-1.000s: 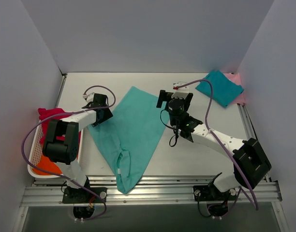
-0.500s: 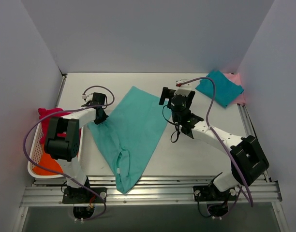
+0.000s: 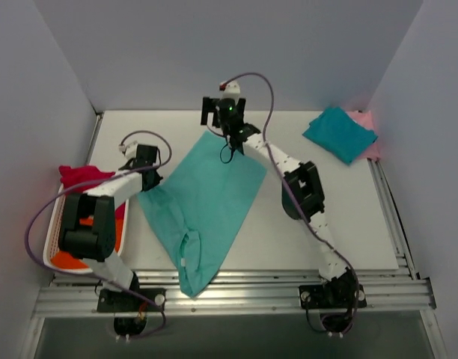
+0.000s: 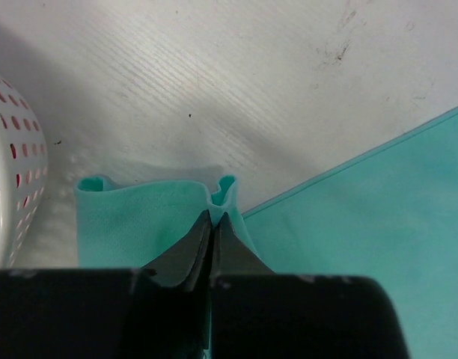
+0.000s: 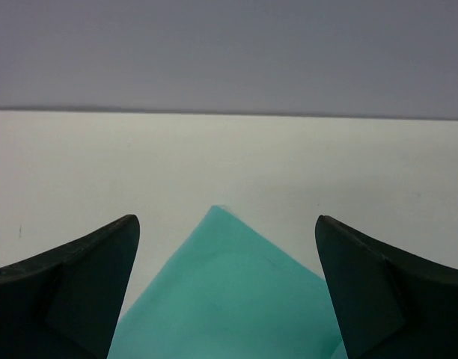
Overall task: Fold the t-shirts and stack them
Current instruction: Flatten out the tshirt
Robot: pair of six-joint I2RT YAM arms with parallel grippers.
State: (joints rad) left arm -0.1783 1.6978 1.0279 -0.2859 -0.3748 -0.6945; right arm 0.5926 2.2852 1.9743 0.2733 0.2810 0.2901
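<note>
A light mint-green t-shirt [image 3: 203, 202] lies spread out on the table, one end hanging over the near edge. My left gripper [image 3: 145, 169] is at its left corner. In the left wrist view that gripper [image 4: 214, 220] is shut on a pinched fold of the mint cloth [image 4: 139, 224]. My right gripper [image 3: 220, 121] hovers over the shirt's far corner. Seen from the right wrist, it [image 5: 227, 221] is open with the cloth corner [image 5: 229, 299] between its fingers [image 5: 79, 284]. A folded darker teal shirt [image 3: 337, 133] lies at the back right on a pale pink one [image 3: 370, 129].
A white mesh basket [image 3: 51, 262] stands at the left edge, holding a magenta-red shirt [image 3: 83, 176] and an orange one [image 3: 68, 259]. The basket's wall [image 4: 8, 187] is close to the left gripper. Grey walls enclose the table on three sides.
My left gripper has closed on the mint shirt's left corner. The right arm has swung from the shirt's right edge to its far corner, still open.
</note>
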